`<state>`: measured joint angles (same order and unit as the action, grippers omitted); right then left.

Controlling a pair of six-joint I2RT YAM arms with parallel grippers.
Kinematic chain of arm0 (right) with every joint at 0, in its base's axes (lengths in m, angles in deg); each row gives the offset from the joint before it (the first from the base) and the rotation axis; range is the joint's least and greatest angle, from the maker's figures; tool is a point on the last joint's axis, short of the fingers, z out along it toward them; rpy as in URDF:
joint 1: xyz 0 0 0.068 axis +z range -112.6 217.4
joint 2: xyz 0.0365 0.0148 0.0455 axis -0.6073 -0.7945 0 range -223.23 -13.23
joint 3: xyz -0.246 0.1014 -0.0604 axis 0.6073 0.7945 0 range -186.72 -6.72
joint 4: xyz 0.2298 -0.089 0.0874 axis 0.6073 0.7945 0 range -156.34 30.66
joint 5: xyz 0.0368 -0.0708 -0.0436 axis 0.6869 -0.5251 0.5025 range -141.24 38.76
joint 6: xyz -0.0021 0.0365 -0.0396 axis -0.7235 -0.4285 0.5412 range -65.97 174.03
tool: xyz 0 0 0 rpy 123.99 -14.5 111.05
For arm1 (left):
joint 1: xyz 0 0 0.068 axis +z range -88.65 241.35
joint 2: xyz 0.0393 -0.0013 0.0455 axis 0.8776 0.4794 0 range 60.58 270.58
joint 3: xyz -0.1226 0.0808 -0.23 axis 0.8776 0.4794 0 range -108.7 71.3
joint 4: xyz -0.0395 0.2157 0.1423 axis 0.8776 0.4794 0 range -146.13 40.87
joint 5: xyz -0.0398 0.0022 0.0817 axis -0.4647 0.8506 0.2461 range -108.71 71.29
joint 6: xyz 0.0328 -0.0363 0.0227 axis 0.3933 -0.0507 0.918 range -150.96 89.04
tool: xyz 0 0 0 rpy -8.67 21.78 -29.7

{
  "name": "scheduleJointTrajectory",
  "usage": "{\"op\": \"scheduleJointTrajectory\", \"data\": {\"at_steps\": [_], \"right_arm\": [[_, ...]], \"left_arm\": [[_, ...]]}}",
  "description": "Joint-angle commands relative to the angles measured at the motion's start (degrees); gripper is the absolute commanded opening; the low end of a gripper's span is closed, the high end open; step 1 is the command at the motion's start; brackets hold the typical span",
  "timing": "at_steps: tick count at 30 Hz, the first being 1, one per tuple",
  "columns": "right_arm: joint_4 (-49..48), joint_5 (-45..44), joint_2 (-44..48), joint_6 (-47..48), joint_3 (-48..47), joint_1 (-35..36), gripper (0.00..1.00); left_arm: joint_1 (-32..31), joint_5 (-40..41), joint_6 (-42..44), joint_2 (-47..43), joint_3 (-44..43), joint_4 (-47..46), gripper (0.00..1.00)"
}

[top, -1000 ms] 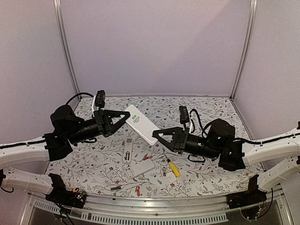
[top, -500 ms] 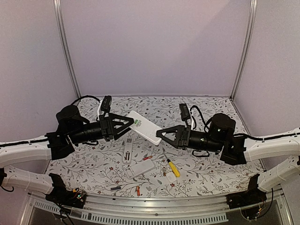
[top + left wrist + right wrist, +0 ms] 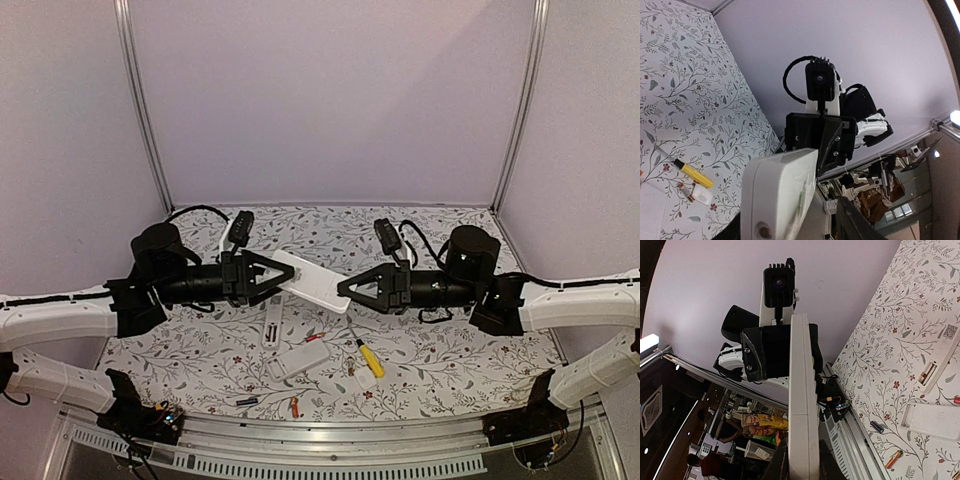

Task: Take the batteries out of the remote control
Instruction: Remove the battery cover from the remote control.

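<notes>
The remote (image 3: 312, 282) hangs above the table (image 3: 450, 360) between both arms, its long axis running from far left to near right. The right gripper (image 3: 341, 290) is clamped on its near-right end. The left gripper (image 3: 292, 277) stands loose around the other end; the left wrist view shows a gap beside one finger.

The batteries lie on the table. A dark battery (image 3: 247, 401) at the near edge lies roughly left to right. An orange battery (image 3: 294, 406) just beside it points near to far. A red battery (image 3: 315, 337) lies slanted further in.

A second remote (image 3: 272, 322) lies flat, carrying a QR code sticker (image 3: 950, 331), too small to read. A yellow-handled screwdriver (image 3: 370, 358) lies to the right.
</notes>
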<state>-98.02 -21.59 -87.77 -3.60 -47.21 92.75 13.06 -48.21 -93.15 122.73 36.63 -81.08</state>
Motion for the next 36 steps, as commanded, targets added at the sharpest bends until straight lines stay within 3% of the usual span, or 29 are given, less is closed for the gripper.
{"op": "scheduleJointTrajectory", "data": {"at_steps": [1,5,10,15,19,22,27,36], "right_arm": [[1.9,6.3,-1.5,0.8,-3.1,-0.7,0.0],[2.6,8.0,-2.5,1.4,-3.9,-0.8,0.0],[3.8,6.7,-2.5,1.5,-3.9,-1.2,0.0],[3.6,4.4,-1.7,1.2,-2.9,-1.3,0.25],[4.9,1.3,-0.8,1.4,-2.3,-0.6,0.5],[6.7,-1.0,-0.3,2.1,-3.0,0.6,0.62],[7.3,-3.3,-1.4,2.3,-4.0,2.4,0.63],[7.3,-5.3,-2.7,2.2,-6.2,3.3,0.55]], "left_arm": [[0.5,-2.2,0.7,0.6,-1.3,-1.5,0.5],[0.5,-2.9,0.5,0.9,-1.3,-1.6,0.47],[0.5,-3.6,0.4,0.8,-1.2,-1.9,0.22],[0.4,-1.4,0.0,-0.1,-0.3,-2.9,0.0],[0.3,1.1,-0.6,-1.6,0.6,-4.7,0.0],[0.3,1.9,-0.3,-2.1,0.4,-4.6,0.0],[0.3,2.0,-0.5,-2.1,0.6,-4.6,0.0],[0.3,1.0,-0.6,-1.9,0.5,-4.8,0.0]]}}
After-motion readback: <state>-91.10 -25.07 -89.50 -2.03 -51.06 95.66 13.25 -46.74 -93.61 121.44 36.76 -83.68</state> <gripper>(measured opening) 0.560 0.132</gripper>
